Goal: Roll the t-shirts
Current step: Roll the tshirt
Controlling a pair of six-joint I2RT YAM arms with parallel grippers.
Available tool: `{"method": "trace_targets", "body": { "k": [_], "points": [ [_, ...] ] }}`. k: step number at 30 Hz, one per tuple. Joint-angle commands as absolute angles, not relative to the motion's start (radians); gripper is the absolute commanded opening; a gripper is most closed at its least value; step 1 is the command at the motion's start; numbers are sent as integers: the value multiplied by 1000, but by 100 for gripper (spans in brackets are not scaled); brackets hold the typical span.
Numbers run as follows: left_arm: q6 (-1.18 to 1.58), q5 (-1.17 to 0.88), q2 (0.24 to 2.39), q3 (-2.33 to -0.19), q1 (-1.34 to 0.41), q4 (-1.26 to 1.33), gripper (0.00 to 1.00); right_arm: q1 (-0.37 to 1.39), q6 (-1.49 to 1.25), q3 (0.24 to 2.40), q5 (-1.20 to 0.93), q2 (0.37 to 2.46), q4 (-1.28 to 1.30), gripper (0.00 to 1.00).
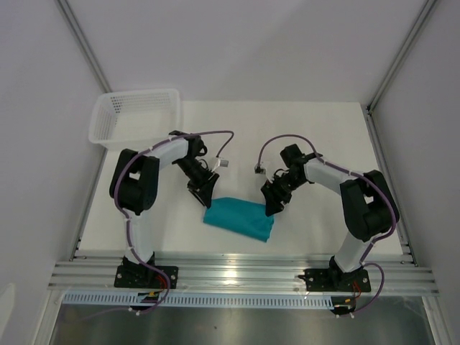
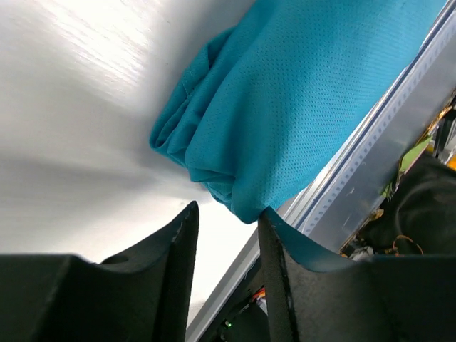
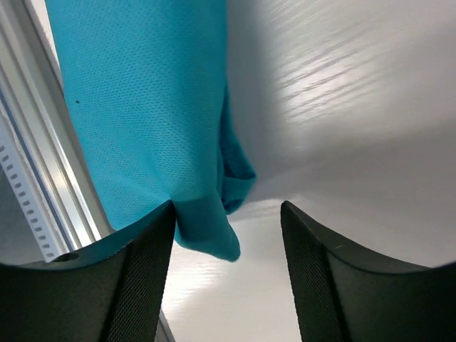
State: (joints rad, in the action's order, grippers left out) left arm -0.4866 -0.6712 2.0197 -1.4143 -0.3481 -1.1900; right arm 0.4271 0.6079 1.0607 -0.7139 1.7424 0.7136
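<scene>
White glossy tabletop [image 1: 323, 136] sits under both the left claw [image 1: 207, 200] and the right claw [image 1: 274, 208]. Plain pale grey back wall [image 1: 251, 43] beyond the claws, with matching side walls outboard of each. Slanted aluminium profile post [image 1: 80, 36] up-left of left claw, second post [image 1: 402, 50] up-right of right claw. Ribbed aluminium rail [image 1: 237, 273] nearside of both claws. White slotted cable duct [image 1: 237, 297] just past it, then dull grey floor panel [image 1: 237, 323]. White plastic mesh basket [image 1: 136, 94] beyond left claw, at the far-left table corner. Light is soft and diffuse, with glare streaks on the tabletop beside each claw.

Fine-meshed matt cloth t-shirt [image 2: 285, 107], glossy table [image 2: 71, 107]
</scene>
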Motion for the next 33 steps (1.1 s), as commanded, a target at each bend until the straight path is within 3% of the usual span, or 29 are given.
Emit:
{"method": "trace_targets", "body": {
  "k": [1, 4, 5, 6, 12, 16, 20, 22, 23, 26, 28, 29, 31, 33],
  "points": [
    [-485, -696, 1994, -1477, -325, -1203, 43, 407, 601, 1127, -692, 1694, 738, 65],
    [-523, -744, 1957, -1473, -324, -1213, 47, 405, 607, 1157, -696, 1658, 753, 75],
    [-534, -767, 1948, -1457, -324, -1209, 47, 405, 609, 1163, -701, 1649, 756, 96],
    [-541, -782, 1938, -1454, -324, -1213, 47, 403, 612, 1178, -701, 1634, 764, 99],
    [-552, -789, 1892, -1454, -318, -1195, 48, 390, 542, 1210, -521, 1511, 660, 100],
    [-557, -682, 1829, -1497, -295, -1137, 48, 390, 492, 1223, -39, 1388, 433, 99],
    [-719, -548, 1740, -1578, -327, -1132, 52, 368, 369, 1181, 297, 1312, 30, 99],
    [-823, -503, 1714, -1606, -351, -1137, 59, 325, 260, 1225, 241, 1322, 56, 99],
    [-850, -489, 1716, -1612, -380, -1146, 60, 272, 211, 1311, 49, 1339, 196, 87],
    [-855, -497, 1773, -1650, -403, -1196, 59, 290, -65, 1425, 12, 1420, 547, 63],
    [-729, -566, 1799, -1652, -371, -1200, 58, 328, -303, 1379, -17, 1402, 674, 55],
    [-672, -596, 1807, -1635, -350, -1187, 57, 389, -355, 1251, -32, 1370, 689, 57],
    [-520, -665, 1801, -1602, -293, -1161, 56, 452, -477, 1119, -77, 1298, 655, 74],
    [-426, -713, 1767, -1485, -273, -1089, 56, 471, -581, 929, -163, 1198, 571, 73]
  ]
}}
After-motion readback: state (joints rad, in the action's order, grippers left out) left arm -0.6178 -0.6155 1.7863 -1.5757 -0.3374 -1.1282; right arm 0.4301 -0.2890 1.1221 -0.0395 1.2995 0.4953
